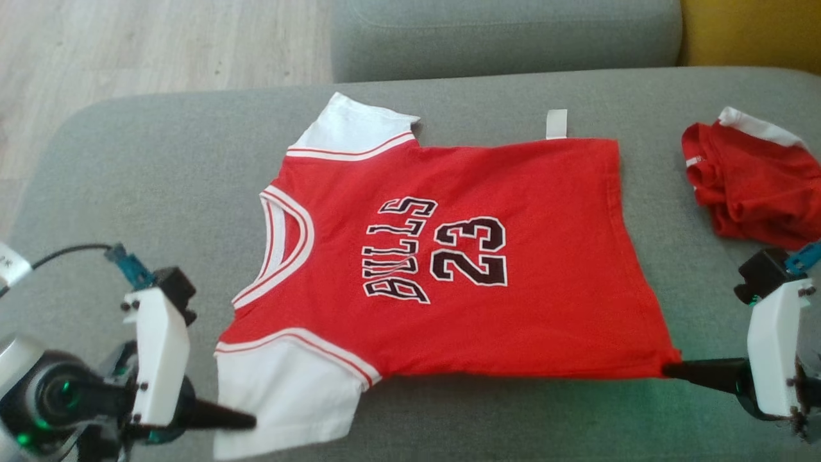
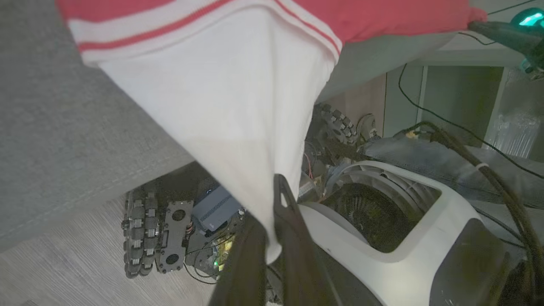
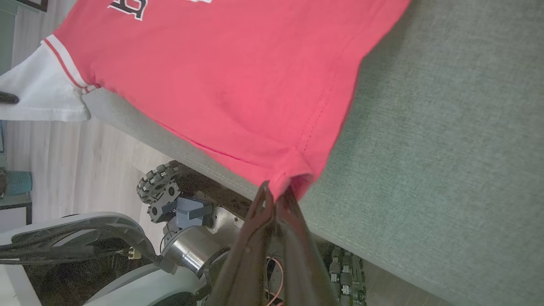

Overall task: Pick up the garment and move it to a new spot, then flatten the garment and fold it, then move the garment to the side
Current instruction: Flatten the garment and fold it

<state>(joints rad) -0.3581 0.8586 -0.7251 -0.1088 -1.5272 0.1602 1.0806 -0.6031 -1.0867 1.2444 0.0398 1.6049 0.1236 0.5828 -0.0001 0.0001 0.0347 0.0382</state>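
Note:
The garment (image 1: 449, 256) is a red jersey with white sleeves and "BULLS 23" on it, spread flat on a grey cushion (image 1: 141, 167), neck toward the left. My left gripper (image 1: 247, 421) is shut on the near white sleeve (image 2: 221, 106), whose tip is pinched between the dark fingers (image 2: 280, 191). My right gripper (image 1: 670, 370) is shut on the near hem corner; in the right wrist view the red cloth (image 3: 221, 76) bunches at the fingertips (image 3: 265, 193). Both held points sit at the cushion's front edge.
A second, crumpled red and white garment (image 1: 750, 186) lies at the cushion's right end. A grey back cushion (image 1: 507, 32) runs behind, with wooden floor (image 1: 128, 45) to the left. My wheeled base (image 2: 153, 238) stands below the front edge.

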